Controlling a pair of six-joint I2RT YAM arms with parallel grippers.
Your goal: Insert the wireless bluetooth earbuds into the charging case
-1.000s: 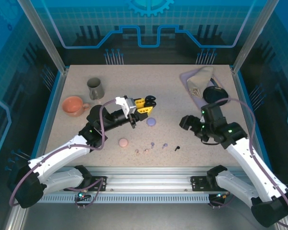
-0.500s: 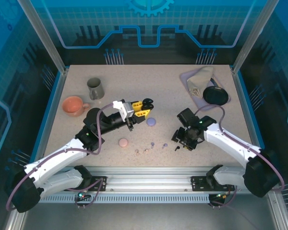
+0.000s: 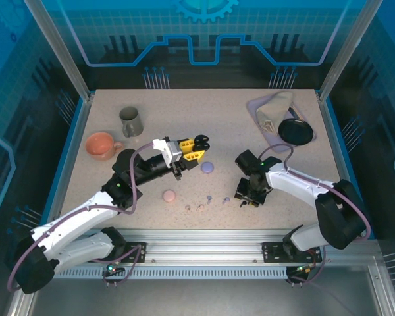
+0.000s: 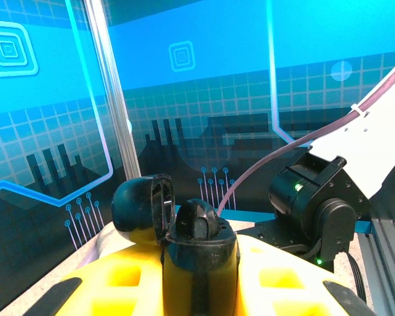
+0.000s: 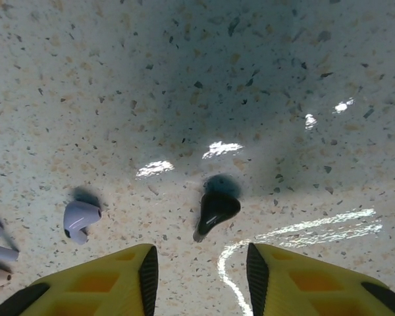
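Seemingly little is done: five tiny stemmed earbuds lie loose on the speckled surface, namely one black bud, two lavender buds and two pinkish-beige buds. The left fingers clamp the open round black charging case; its contents I cannot tell. The right fingers stand apart astride the black bud, not touching. A round lavender case and a round pink case lie nearby.

Right end effector swung in over black earbud, jaws narrowing.
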